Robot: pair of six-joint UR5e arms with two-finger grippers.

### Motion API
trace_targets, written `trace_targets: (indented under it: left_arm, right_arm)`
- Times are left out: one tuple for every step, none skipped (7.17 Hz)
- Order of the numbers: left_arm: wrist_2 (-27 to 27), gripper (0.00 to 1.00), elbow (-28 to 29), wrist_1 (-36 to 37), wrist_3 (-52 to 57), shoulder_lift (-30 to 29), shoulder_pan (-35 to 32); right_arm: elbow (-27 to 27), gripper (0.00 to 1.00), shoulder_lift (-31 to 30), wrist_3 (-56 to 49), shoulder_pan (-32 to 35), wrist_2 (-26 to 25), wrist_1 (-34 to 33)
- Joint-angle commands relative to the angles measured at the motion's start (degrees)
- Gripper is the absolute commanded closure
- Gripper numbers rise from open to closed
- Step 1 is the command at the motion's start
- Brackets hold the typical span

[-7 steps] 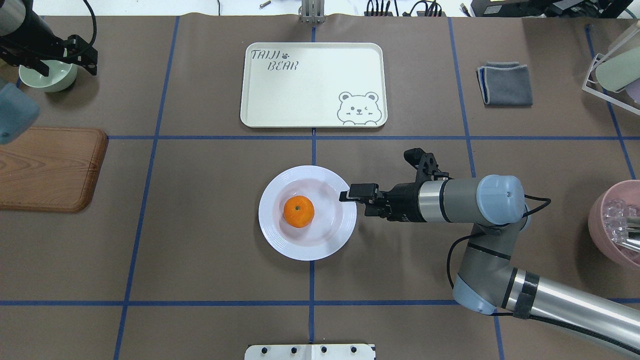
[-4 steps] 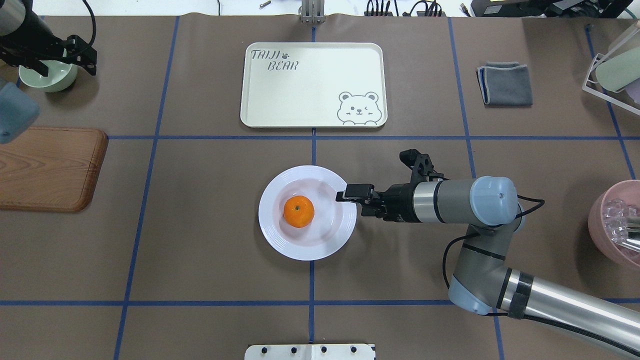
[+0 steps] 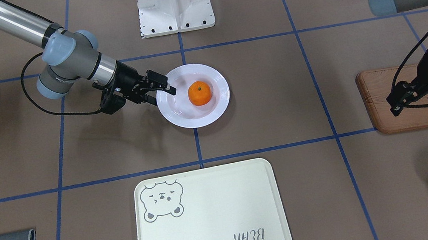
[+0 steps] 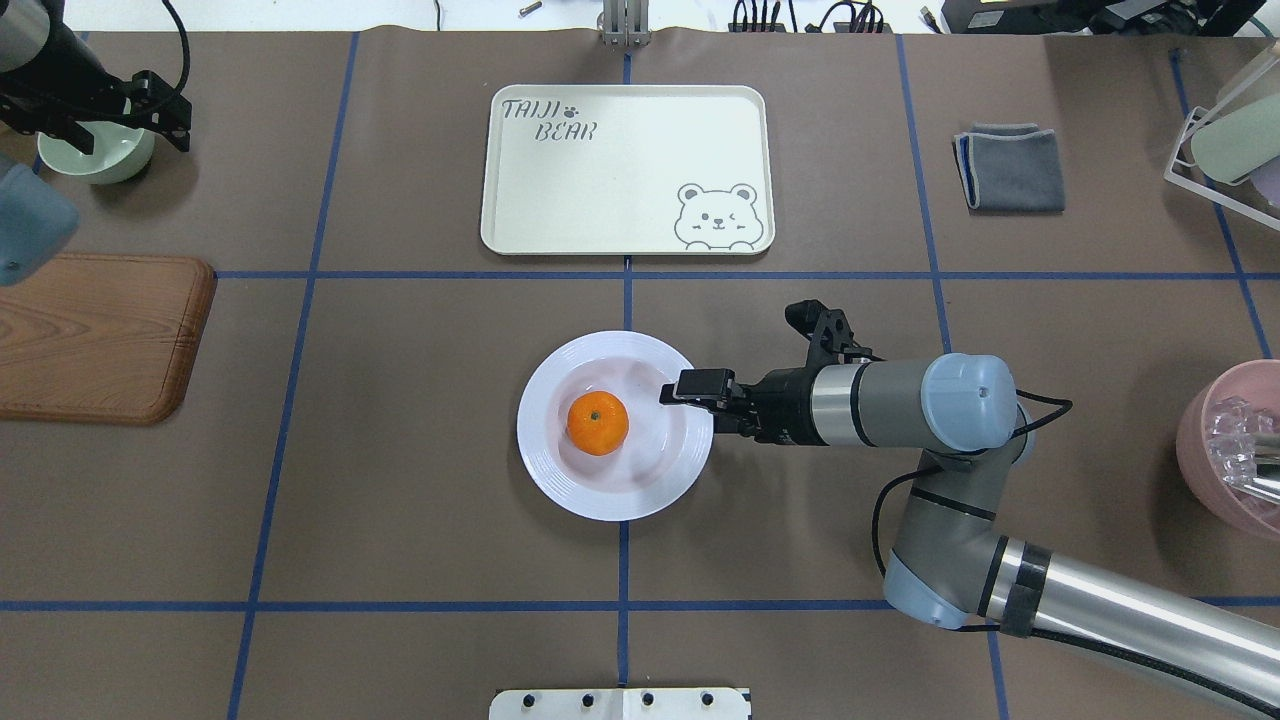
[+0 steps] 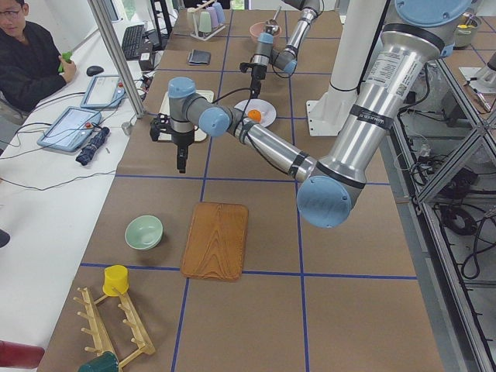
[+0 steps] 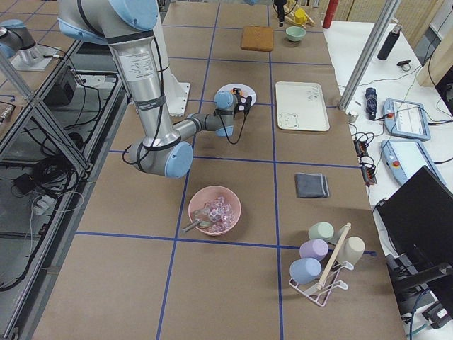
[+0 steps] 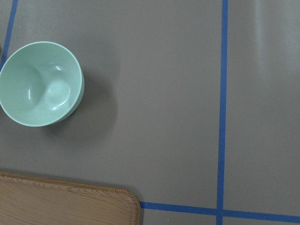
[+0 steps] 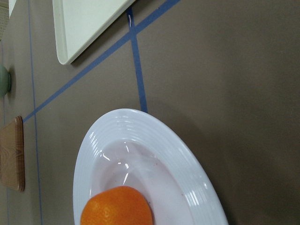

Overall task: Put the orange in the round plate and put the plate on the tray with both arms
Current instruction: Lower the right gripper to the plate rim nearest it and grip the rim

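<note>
The orange (image 4: 597, 422) lies in the middle of the white round plate (image 4: 560, 480), which rests on the table near its centre. My right gripper (image 4: 685, 388) reaches in sideways from the right; it is open, with its upper finger over the plate's right rim and the lower finger hidden. From the front, that gripper (image 3: 166, 88) sits at the plate (image 3: 197, 121) edge, apart from the orange (image 3: 199, 93). The cream tray (image 4: 625, 170) lies bare beyond the plate. My left gripper (image 4: 125, 125) hangs open over the far left, holding nothing.
A pale green bowl (image 4: 100, 160) sits under the left gripper, with a wooden board (image 4: 95, 335) beside it. A folded grey cloth (image 4: 1010, 167), a cup rack (image 4: 1225, 130) and a pink bowl (image 4: 1225, 440) occupy the right side. A person (image 5: 27, 54) sits beyond the table.
My right gripper has slid left, from already over the plate's right rim to a little further in. The plate and orange have not moved. The left arm barely shifted.
</note>
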Motion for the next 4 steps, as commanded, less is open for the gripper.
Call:
trace_targets:
  left_arm:
    - [0.0,0.02,0.0,0.0,0.0,0.0,0.1]
    - [0.0,0.02,0.2,0.0,0.0,-0.1,0.1]
    - [0.0,0.02,0.3,0.0,0.0,0.0,0.1]
    - [0.0,0.02,0.3,0.0,0.0,0.0,0.1]
  right_arm:
    - [-0.4,0.0,0.3,0.0,-0.4,-0.4,0.0]
    - [-0.4,0.0,0.4,0.1,-0.5,-0.5,0.0]
    - [-1.2,0.0,1.3,0.0,-0.6,-0.8,0.0]
    - [-2.2,0.0,2.2,0.0,-0.9,-1.5,0.0]
